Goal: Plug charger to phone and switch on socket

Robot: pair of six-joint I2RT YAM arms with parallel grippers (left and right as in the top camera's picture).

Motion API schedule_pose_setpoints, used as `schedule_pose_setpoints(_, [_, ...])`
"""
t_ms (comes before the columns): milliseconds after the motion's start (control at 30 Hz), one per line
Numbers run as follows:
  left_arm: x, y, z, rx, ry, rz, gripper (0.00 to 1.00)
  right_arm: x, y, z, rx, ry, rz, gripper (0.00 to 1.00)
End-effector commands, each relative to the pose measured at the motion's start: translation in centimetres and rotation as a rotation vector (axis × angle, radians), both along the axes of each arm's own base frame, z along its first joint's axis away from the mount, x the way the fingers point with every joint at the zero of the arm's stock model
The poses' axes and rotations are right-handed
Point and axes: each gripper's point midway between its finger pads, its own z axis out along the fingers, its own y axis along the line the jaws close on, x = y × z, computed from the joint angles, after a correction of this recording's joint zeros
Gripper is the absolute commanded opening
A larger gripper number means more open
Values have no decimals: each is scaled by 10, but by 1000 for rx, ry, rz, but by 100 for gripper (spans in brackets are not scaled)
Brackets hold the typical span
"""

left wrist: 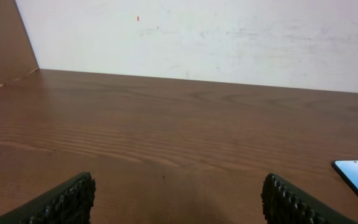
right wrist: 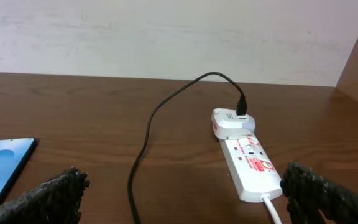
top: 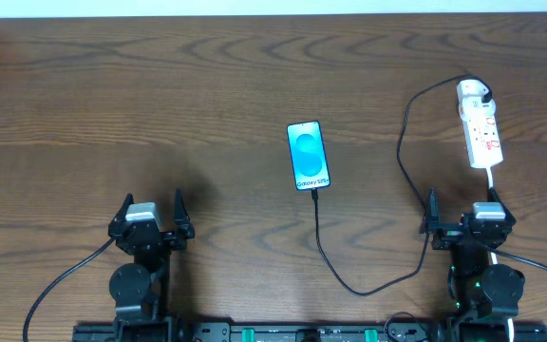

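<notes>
Right wrist view: the right jaws gape wide and empty, as do the left jaws. Left of the right jaws the phone lies blue screen up on the table. Ahead-right sits the white socket, handy for switching, with the black charger plugged in at its far end.

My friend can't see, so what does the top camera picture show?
A blue-screened phone lies in the middle of a brown table, and a black charger loops from its near end to a white socket on the right. The left claw and the right claw sit open at the near edge, holding nothing.
</notes>
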Motion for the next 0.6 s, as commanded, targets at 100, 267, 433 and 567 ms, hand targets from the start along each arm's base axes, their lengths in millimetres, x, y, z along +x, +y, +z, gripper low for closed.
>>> schedule_pose_setpoints(100, [-1,4,-16,-1,47,24,86,0,0,-1,-9,1,-4,99])
schedule_pose_setpoints(267, [-1,4,-16,-1,47,24,86,0,-2,-1,-7,1,-18,99])
schedule_pose_setpoints(433, [-1,4,-16,-1,47,24,86,0,-1,-1,-6,1,-8,99])
schedule_pose_setpoints(567, [-1,4,-16,-1,47,24,86,0,0,0,-6,-1,-6,99])
